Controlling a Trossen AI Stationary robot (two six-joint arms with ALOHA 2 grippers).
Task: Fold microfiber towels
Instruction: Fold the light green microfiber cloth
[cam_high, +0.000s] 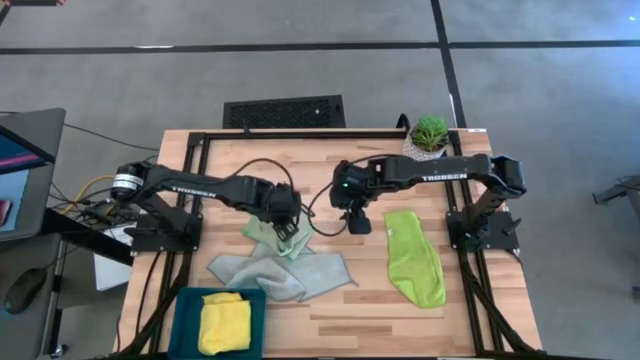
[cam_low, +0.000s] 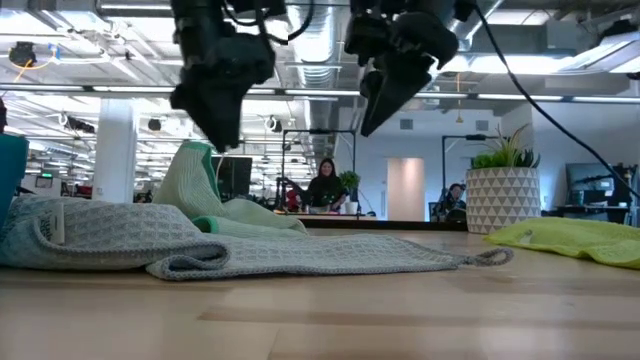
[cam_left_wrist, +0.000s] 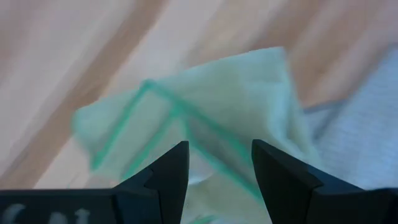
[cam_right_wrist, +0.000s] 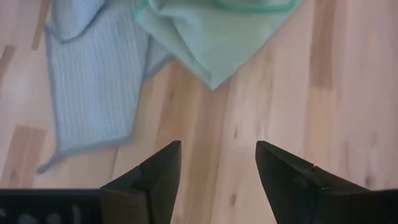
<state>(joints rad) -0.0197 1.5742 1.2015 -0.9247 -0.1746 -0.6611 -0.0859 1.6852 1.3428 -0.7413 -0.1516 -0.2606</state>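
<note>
My arms both read "TROSSEN" in white from above. My left tool (cam_high: 288, 232) hangs over the sage green towel (cam_high: 270, 236), fingers apart and empty; both my wrist cameras show that towel's teal edging. My right tool (cam_high: 357, 224) hovers over bare tabletop (cam_high: 370, 300), fingers apart, holding nothing. The pale grey-green towel (cam_high: 285, 272) lies rumpled just beside the sage one, the lime green towel (cam_high: 414, 258) on my right, the yellow towel (cam_high: 224, 322) in the teal bin (cam_high: 186, 312). Only the low view shows people in the room beyond.
</note>
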